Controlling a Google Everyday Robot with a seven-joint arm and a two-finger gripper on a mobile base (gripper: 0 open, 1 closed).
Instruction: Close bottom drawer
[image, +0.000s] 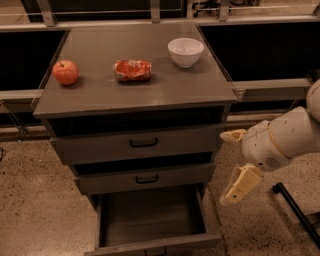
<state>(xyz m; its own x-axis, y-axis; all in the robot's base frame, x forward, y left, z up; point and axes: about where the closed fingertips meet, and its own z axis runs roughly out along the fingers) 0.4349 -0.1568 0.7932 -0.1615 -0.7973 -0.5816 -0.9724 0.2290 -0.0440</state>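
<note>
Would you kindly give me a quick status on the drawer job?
Claw open, right of the grey cabinet, holding nothing. Deep grey bottom drawer pulled out, not yet closed. No obstruction seen in it.

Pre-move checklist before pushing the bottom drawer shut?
1. Bottom drawer pulled out, travel left to close: ok.
2. Drawer interior free of anything that could jam: looks bare, ok.
3. Gripper in contact with the drawer front: not ok; it hangs right of the cabinet, beside the middle drawer, touching nothing.
4. Fingers open and holding nothing: ok.
5. Drawer front and handle visible for aiming: cannot tell; they sit at the frame's bottom edge.
6. Apple, can and bowl back from the top's front edge: ok.
</note>
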